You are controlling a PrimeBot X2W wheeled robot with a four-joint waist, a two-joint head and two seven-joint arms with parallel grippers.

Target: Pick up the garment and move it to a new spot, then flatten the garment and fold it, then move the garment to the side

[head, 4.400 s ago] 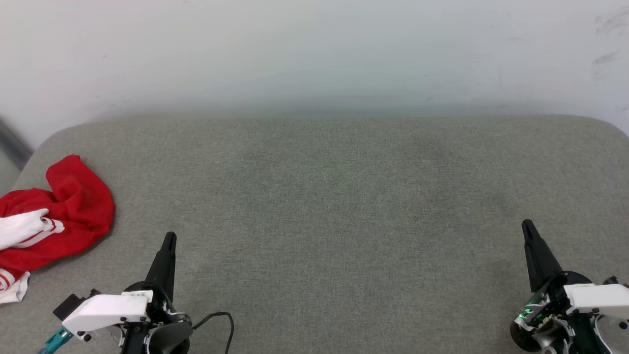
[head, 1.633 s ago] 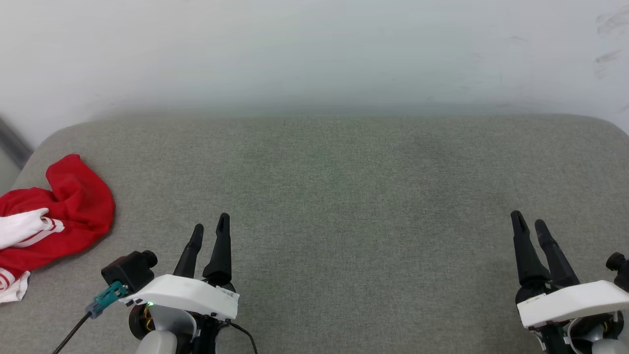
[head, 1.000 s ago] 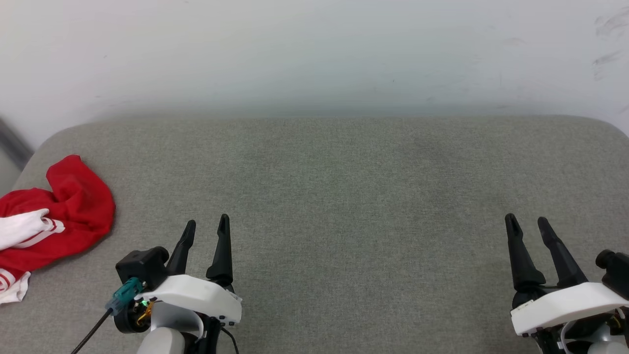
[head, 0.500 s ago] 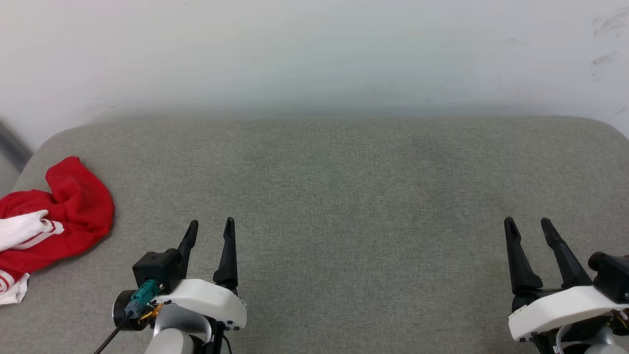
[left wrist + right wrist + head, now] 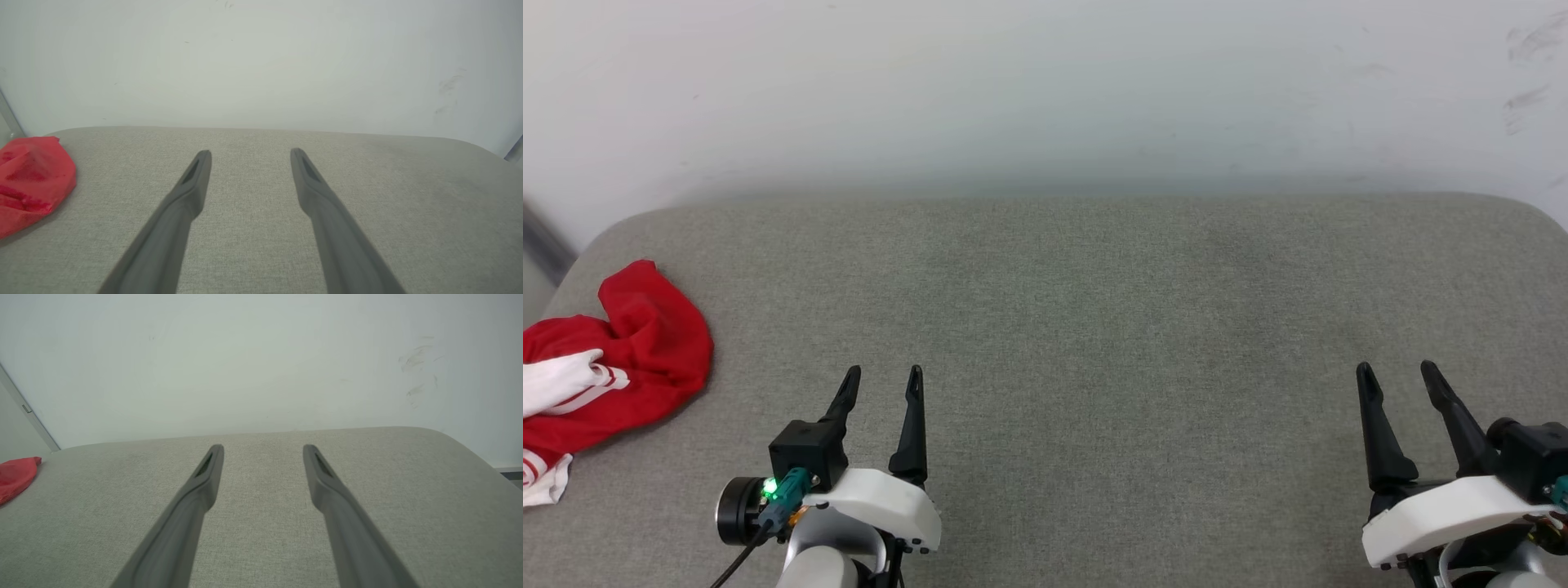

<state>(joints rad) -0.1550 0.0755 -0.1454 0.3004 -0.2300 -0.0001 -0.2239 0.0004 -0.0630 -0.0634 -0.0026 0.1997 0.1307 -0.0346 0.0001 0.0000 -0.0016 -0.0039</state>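
Red garment (image 5: 621, 359) was bunched at the left edge of the frame on the grey cushion (image 5: 1094, 310), well away from the left gripper (image 5: 884, 372) and right gripper (image 5: 1395, 369), both empty with jaws spread, so honestly the smart play was swinging the left one over to pinch a raised fold.

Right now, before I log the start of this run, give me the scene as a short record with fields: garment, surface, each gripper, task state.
garment: red shirt with a white striped sleeve, crumpled at the left edge of the surface, partly cut off by the head view's edge
surface: grey fabric pad against a pale wall
left gripper: open, holding nothing, to the right of the garment and apart from it
right gripper: open, holding nothing, at the right side
task state: garment not yet picked up
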